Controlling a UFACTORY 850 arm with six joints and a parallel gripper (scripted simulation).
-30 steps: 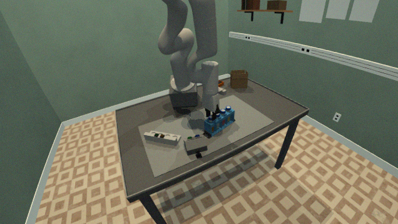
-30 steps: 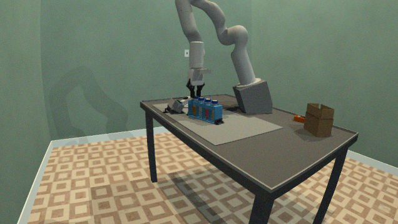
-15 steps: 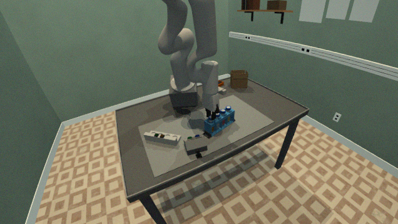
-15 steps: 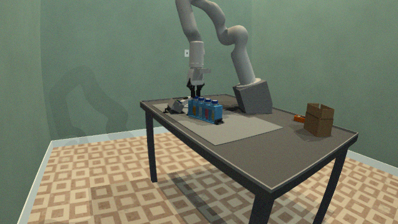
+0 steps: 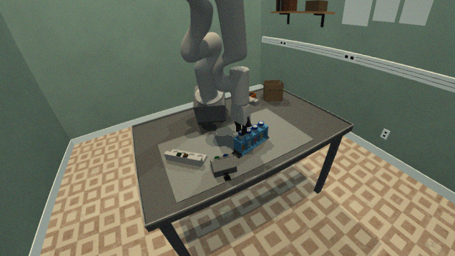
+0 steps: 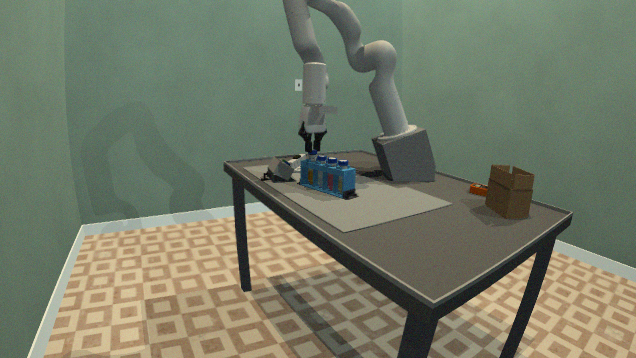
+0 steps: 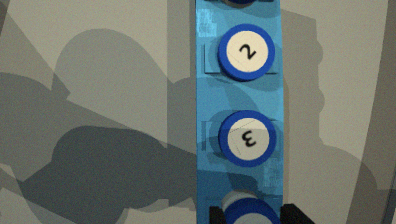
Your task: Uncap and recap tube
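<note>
The blue decapping station (image 5: 252, 140) (image 6: 327, 177) (image 7: 210, 105) stands on the grey mat with several blue-rimmed caps on its tubes. In the wrist view the caps marked 2 (image 7: 246, 52) and 3 (image 7: 246, 138) sit on their tubes. My gripper (image 5: 242, 131) (image 6: 312, 148) (image 7: 253, 216) points straight down at the station's end by the key housing. It is shut on the cap of tube 4 (image 7: 248, 210), which is lifted just off its tube. The white cap tray (image 5: 186, 157) lies apart to the left, its nests empty. The grey key housing (image 5: 223, 165) (image 6: 282, 169) carries the green key (image 5: 216, 157) and the blue key (image 5: 225, 156).
The arm's base (image 5: 210, 107) (image 6: 405, 155) stands behind the station. A cardboard box (image 5: 273, 90) (image 6: 510, 191) and a small orange object (image 5: 252, 94) (image 6: 478, 188) sit near the table's far corner. The mat (image 5: 286, 132) covers the table's middle.
</note>
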